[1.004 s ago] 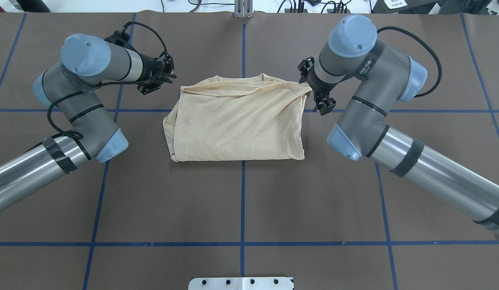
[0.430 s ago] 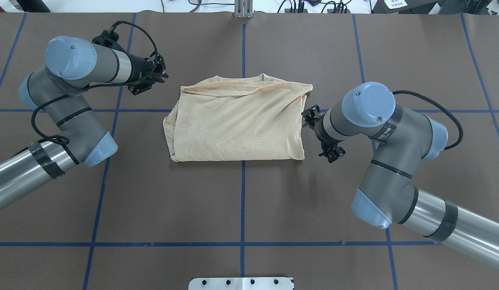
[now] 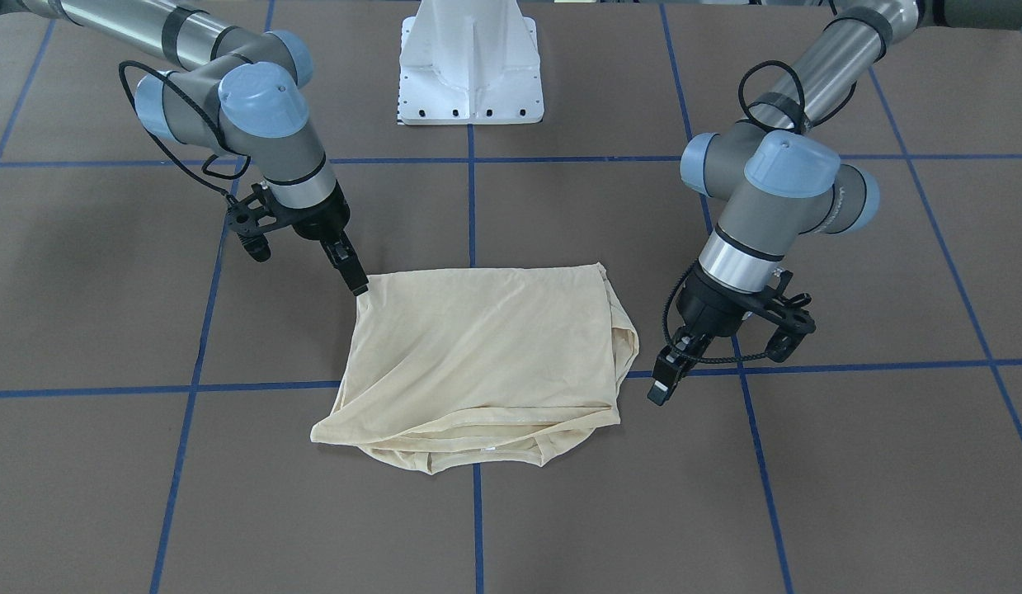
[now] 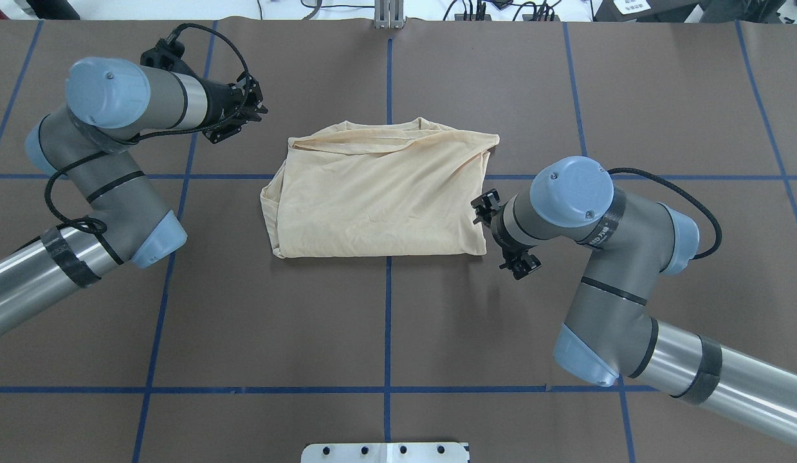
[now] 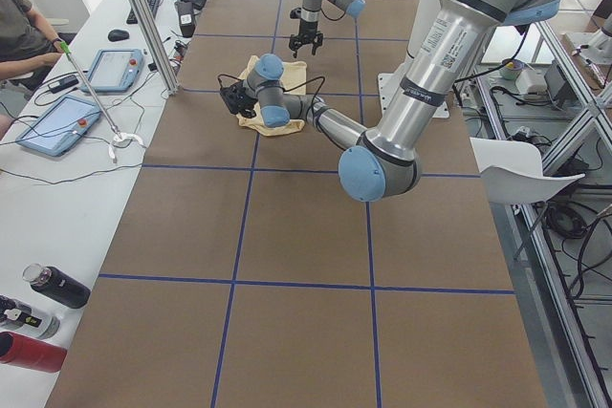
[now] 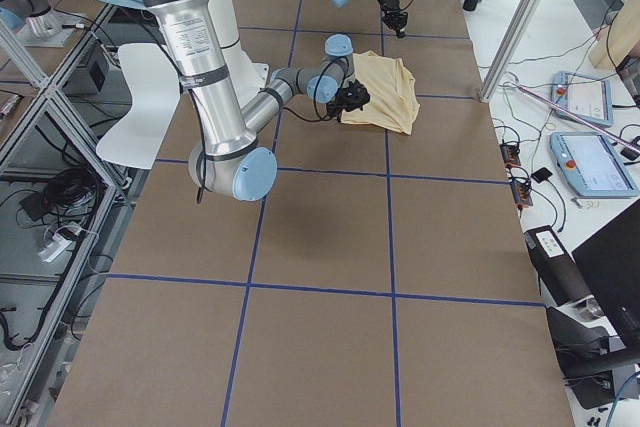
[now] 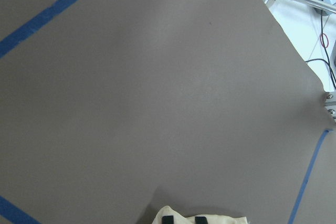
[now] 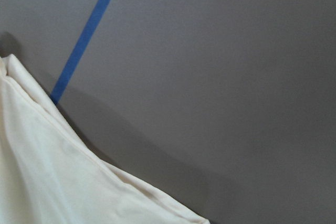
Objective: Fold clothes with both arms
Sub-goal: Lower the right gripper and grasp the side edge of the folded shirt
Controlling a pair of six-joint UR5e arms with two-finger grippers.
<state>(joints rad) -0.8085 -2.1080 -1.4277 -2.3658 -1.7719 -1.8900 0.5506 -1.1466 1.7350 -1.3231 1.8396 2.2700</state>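
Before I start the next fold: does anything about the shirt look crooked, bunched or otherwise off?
Yes. The shirt is not squared: its edge on the robot's left bows outward, and along the far edge, by the collar, lower layers stick out past the top layer.

Left arm (image 4: 115, 186) elbow bent, wrist tilted steeply down; left gripper (image 7: 184, 219) far left, aimed right, tips slightly parted. Right arm (image 4: 597, 257) folded; right gripper (image 3: 358, 285) angled down, gap unclear.

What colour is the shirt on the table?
The shirt is pale cream-yellow, plain where it shows; clearest in the overhead view.
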